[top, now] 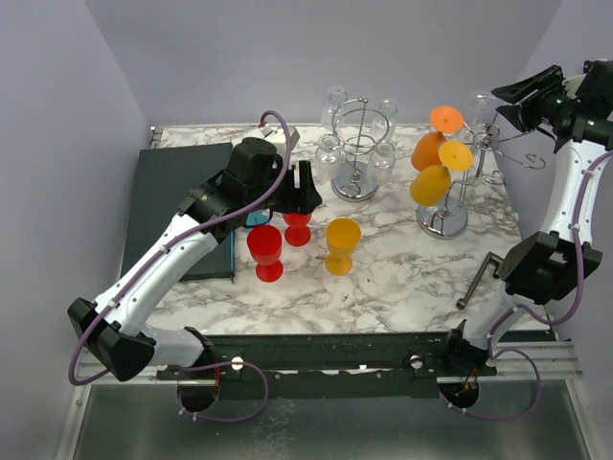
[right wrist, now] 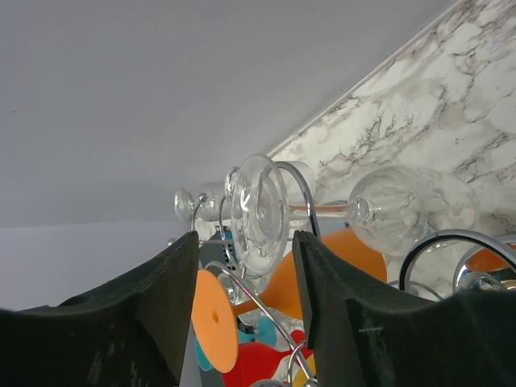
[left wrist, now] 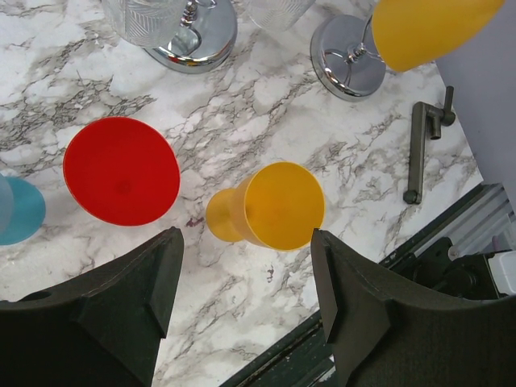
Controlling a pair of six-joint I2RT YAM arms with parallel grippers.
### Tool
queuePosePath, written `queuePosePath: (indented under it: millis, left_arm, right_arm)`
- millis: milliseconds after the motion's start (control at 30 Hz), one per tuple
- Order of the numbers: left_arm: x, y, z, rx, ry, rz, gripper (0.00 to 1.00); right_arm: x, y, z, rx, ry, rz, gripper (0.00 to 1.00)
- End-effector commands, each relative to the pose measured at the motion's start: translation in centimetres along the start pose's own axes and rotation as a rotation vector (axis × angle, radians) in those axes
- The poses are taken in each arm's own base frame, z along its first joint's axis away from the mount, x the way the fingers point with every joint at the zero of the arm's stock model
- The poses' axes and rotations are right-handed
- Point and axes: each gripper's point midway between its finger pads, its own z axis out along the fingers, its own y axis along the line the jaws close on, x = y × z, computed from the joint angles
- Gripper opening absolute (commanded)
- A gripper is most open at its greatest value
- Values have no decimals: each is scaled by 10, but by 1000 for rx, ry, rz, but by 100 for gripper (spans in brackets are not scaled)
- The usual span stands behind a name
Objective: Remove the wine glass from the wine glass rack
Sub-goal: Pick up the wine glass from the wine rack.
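So, not much to tick off yet on this one imo. The clear wine glass (right wrist: 399,214) the right arm is going for is still hanging on the chrome wire rack (top: 442,218) at the right side of the white marbled surface (top: 402,278), lying roughly sideways on its hook up near the back corner. From the right wrist view, the right pincer (right wrist: 246,242) is partly open with a jaw on either side of the glass's round foot. It looks lined up but not clamped, and I can't see either jaw actually touching glass. The grab, the lift off the hook and the set-down all look like they're still to come. An orange and a yellow wine glass (top: 430,184) hang on that same rack too, so there's more on it if the job means clearing it. Out on the surface stand a red plastic goblet (top: 265,251), a second red goblet (top: 298,227) and a yellow plastic goblet (top: 342,244). I'd guess those came off a rack, but that's only a guess. The left pincer (left wrist: 246,242) hangs above them, jaws wide and holding nothing. The other chrome stand (top: 357,182), loaded with clear glasses, sits at the back middle, with the left pincer near it.
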Motion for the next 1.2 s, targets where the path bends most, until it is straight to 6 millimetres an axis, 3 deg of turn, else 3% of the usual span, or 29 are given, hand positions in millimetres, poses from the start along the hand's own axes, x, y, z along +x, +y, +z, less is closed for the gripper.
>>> queuePosePath:
  millis: [0, 467, 1167]
  left_arm:
    - [-6, -3, -5, 24, -26, 10, 71]
    - [-7, -3, -3, 26, -24, 5, 71]
    - [-8, 1, -4, 21, -33, 0, 71]
  right_arm:
    - [-8, 23, -17, -34, -36, -42, 56]
    - [12, 2, -8, -34, 13, 8, 56]
    - [10, -3, 12, -33, 11, 45, 49]
